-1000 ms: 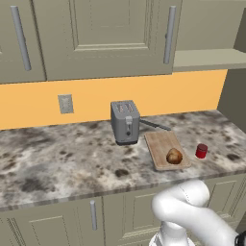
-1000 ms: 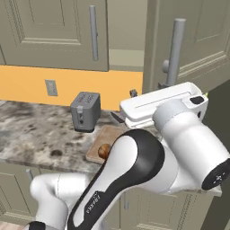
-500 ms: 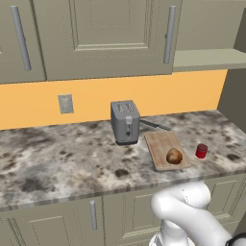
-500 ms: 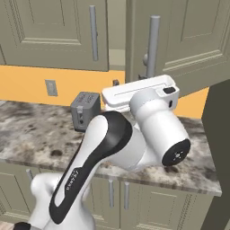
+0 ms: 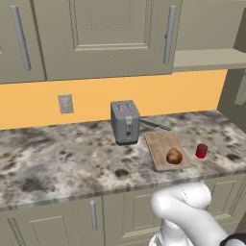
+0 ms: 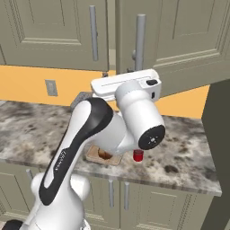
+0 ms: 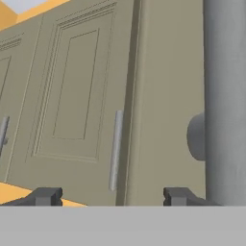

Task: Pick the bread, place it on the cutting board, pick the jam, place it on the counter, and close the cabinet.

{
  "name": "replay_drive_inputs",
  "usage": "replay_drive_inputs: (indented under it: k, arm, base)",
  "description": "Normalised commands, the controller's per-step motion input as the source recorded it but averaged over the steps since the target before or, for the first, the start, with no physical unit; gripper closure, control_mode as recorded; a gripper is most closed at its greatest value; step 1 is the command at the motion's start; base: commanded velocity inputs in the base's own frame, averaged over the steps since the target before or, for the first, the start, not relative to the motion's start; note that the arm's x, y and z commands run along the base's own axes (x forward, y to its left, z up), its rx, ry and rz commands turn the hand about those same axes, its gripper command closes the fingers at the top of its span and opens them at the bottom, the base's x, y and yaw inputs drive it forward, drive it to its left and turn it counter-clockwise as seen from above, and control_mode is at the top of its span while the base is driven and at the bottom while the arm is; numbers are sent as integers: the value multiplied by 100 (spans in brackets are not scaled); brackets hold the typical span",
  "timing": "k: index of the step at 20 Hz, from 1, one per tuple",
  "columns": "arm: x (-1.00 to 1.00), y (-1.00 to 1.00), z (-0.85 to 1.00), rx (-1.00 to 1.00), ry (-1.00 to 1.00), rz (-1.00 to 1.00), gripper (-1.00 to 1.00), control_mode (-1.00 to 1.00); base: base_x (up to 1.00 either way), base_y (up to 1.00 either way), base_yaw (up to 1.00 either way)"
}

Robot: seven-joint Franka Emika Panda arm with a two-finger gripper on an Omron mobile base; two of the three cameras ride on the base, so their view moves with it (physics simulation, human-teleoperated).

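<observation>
The bread [image 5: 174, 156], a glossy brown lump, lies on the wooden cutting board [image 5: 162, 142] to the right of the toaster. Just right of the board, the red jam [image 5: 201, 151] jar stands on the marble counter [image 5: 62, 158]. In the right base view the jam [image 6: 138, 155] peeks out below the arm. My gripper [image 7: 110, 197] is raised to the upper cabinet [image 6: 179, 40], its tips apart with nothing between them. The swung-out door's bar handle [image 7: 225, 96] stands close on its right. My white hand [image 6: 128, 83] sits just below that handle [image 6: 140, 42].
A grey toaster [image 5: 126, 122] stands at the back of the counter, with a wall outlet [image 5: 65, 103] to its left. Closed upper doors with bar handles [image 5: 19, 43] span the wall. Base cabinets [image 5: 91, 216] run under the counter.
In the right base view the open cabinet door has swung left toward the closed doors, and my hand has moved left with it. Bread, board and jam have not moved.
</observation>
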Motion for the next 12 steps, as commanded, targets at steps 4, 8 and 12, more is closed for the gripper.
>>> replay_drive_inputs:
  k: [4,8,12]
  arm:
    - [59,25,0,0,0,0,-100,-100]
    - [54,26,0,0,0,0,-100,-100]
    - [49,24,0,0,0,0,-100,-100]
  base:
    - [0,0,0]
    - [0,0,0]
    - [0,0,0]
